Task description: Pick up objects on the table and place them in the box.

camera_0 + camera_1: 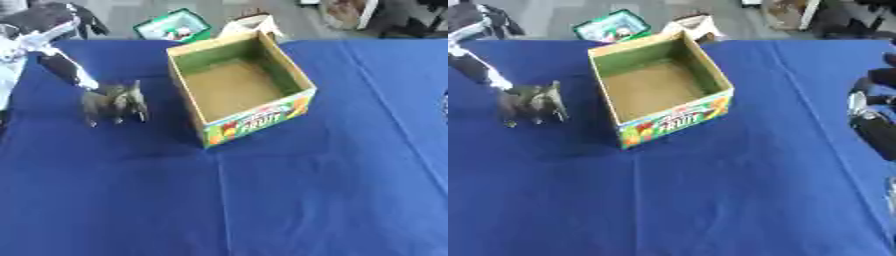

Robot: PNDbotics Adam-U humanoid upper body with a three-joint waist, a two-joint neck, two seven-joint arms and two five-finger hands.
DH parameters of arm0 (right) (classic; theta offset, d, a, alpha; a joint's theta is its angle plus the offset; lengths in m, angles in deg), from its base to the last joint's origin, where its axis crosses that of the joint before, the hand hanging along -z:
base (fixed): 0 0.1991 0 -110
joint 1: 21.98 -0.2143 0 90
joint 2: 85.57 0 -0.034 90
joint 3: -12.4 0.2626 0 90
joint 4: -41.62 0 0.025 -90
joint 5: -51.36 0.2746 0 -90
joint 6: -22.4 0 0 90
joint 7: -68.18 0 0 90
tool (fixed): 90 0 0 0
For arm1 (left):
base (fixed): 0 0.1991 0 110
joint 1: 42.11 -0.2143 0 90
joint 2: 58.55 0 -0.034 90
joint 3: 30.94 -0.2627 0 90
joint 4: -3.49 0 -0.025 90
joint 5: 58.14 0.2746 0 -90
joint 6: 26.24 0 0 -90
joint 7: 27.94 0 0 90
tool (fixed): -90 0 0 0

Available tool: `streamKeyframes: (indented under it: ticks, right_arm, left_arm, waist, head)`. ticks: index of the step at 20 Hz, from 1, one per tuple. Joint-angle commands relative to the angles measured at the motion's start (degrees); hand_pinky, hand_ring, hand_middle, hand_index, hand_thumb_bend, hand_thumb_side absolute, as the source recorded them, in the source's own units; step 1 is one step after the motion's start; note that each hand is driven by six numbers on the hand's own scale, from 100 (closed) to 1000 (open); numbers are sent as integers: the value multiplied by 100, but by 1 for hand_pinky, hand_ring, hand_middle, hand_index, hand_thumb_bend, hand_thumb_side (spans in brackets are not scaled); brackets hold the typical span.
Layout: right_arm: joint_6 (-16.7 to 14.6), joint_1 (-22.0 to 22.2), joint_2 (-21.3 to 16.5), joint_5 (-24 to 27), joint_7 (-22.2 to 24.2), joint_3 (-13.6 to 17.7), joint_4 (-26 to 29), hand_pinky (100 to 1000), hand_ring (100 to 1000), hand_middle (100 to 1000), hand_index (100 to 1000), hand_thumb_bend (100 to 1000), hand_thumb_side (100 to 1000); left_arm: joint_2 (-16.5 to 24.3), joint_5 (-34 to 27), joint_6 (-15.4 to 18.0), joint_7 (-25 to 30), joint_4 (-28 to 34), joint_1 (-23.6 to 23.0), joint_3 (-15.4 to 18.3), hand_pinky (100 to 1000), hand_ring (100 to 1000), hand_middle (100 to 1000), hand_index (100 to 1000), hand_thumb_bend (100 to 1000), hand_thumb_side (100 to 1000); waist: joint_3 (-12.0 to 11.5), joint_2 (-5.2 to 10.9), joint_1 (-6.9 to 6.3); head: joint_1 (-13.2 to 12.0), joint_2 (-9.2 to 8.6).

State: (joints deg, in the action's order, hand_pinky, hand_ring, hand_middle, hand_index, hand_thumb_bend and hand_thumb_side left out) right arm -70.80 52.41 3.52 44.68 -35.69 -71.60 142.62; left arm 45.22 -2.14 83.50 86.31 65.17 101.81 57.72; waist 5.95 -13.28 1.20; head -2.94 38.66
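Note:
A brown toy animal (114, 102) stands on its legs on the blue tablecloth (262, 200), left of the box. The open cardboard box (258, 121) has a fruit print on its front wall and a green lining, and nothing shows inside it. My left hand (61, 65) comes down from the upper left, and one straight finger reaches the toy's back at its left end. My right hand (872, 112) shows only as dark and silver parts at the right edge, away from both objects.
Beyond the table's far edge a green container (173, 25) lies on the floor. A pale, flap-like thing (249, 25) shows behind the box. Blue cloth stretches in front of and to the right of the box.

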Motion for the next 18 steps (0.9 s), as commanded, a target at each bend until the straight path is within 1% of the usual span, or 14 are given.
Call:
streamKeyframes:
  ticks: [1, 5, 9, 15, 18]
  right_arm:
    - [-8, -63, -87, 19, 6, 51, 43, 560, 747, 653, 844, 100, 175]
    - [-8, -66, -84, 18, 10, 50, 39, 561, 747, 653, 844, 100, 174]
    - [-10, -65, -75, 16, 14, 49, 34, 561, 748, 653, 845, 100, 176]
    - [-12, -69, -57, 17, 24, 44, 22, 561, 748, 653, 845, 100, 177]
    - [-16, -71, -45, 21, 28, 42, 18, 562, 748, 653, 845, 100, 178]
  left_arm:
    - [98, 73, 22, 53, -22, 133, -23, 673, 666, 692, 798, 877, 339]
    - [49, 229, 47, 49, -179, 160, -61, 673, 670, 698, 797, 873, 331]
    - [-54, 487, 9, -84, -415, 182, -63, 671, 668, 696, 791, 865, 309]
    - [-267, 915, -73, -369, -841, 221, -19, 655, 651, 674, 772, 851, 263]
    - [-374, 1095, -134, -506, -1070, 227, 28, 648, 640, 653, 757, 842, 225]
  waist:
    - [-1, 82, 0]
    - [8, 83, 6]
    - [19, 86, 7]
    - [43, 85, 16]
    - [58, 79, 22]
  head:
    - [-17, -41]
    - [-18, -32]
    - [-24, -29]
    - [-54, -19]
    - [-60, -8]
